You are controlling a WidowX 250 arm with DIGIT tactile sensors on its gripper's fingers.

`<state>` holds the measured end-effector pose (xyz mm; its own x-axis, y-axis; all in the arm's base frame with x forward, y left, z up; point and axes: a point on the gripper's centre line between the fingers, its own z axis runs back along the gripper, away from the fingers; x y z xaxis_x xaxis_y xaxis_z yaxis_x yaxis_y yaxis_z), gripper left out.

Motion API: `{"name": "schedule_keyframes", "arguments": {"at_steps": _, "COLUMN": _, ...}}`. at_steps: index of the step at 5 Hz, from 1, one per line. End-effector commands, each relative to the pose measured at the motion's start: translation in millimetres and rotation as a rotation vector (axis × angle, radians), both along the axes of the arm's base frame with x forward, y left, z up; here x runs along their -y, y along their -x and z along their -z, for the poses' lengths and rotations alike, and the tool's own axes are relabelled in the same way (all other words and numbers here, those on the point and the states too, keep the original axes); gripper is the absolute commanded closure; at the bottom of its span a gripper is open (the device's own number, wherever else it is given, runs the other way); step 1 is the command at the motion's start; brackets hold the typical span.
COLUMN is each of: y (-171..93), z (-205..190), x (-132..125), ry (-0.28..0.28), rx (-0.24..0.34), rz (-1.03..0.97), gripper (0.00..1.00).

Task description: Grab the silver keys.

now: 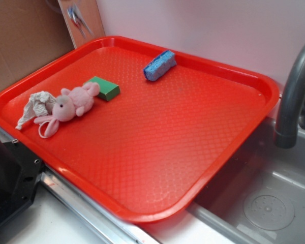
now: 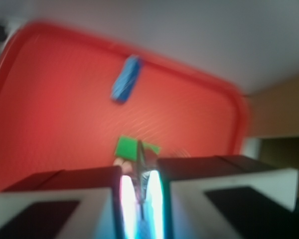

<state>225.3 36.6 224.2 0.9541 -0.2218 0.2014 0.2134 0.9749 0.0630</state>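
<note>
The silver keys hang blurred in the air at the top left of the exterior view, above the far left corner of the red tray. The gripper itself lies beyond the top edge of that view. In the blurred wrist view, my gripper is high above the tray. Its two fingers stand close together, shut on a thin silvery sliver of the keys that sticks out past the fingertips.
On the tray lie a pink toy bunny, a crumpled white cloth, a green block and a blue wrapped object. A grey faucet and sink are to the right. A wooden board stands behind.
</note>
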Motion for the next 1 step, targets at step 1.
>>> {"name": "schedule_keyframes", "arguments": {"at_steps": 1, "y": 33.5, "z": -39.9, "x": 17.1, "ry": 0.042, "rx": 0.001, "rz": -0.483, "gripper": 1.00}}
